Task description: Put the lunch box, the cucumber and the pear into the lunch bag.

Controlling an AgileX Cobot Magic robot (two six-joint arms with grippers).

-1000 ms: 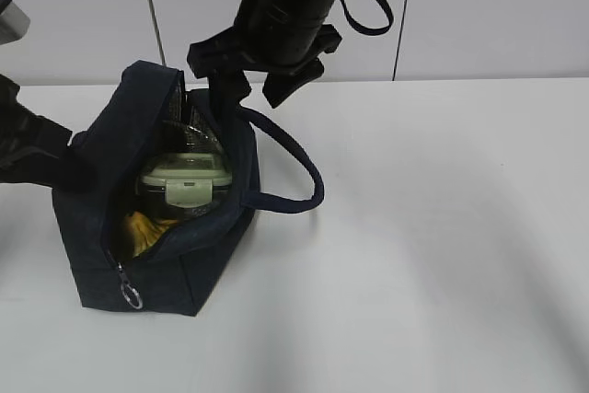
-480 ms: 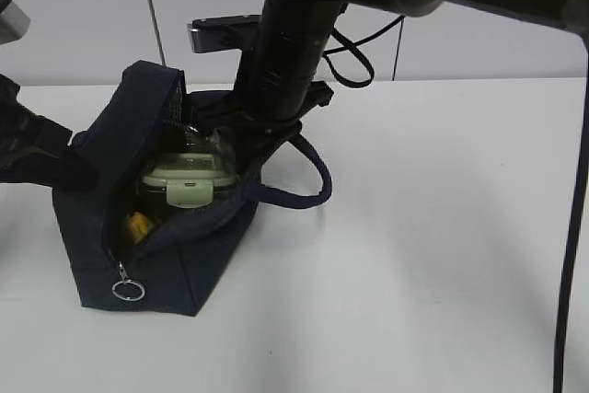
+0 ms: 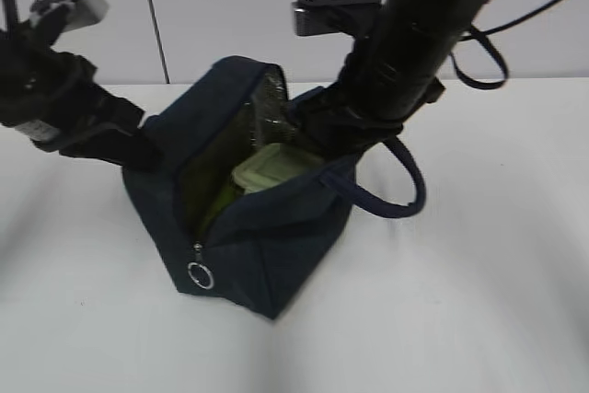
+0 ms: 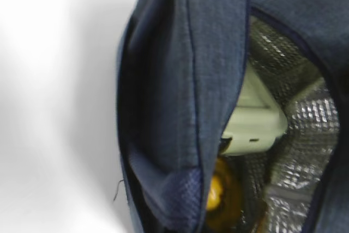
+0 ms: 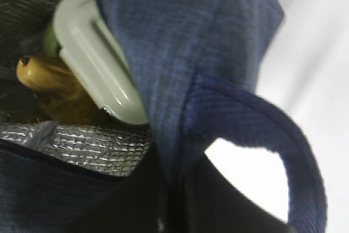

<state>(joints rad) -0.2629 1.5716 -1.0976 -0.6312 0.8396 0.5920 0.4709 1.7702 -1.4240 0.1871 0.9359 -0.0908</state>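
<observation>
- Navy fabric hides one set of jaws: the left gripper, at the left of the exterior view, is pressed against the lunch bag's left wall, and I cannot tell whether it is clenched or released.
- The right gripper, just right of centre, is at the bag's right rim beside a looped handle; its jaws are shut.
- Judging by these two contacts, the arms are pulling the bag to the right by its rim.
- The lunch box stands tilted in the opening, against the silver lining.
- The pear lies low in the bag beside the box.
- A green sliver by the lid may be the cucumber.
- The bag rests on the white worktop, its zipper undone and the ring pull hanging at the front corner.
</observation>
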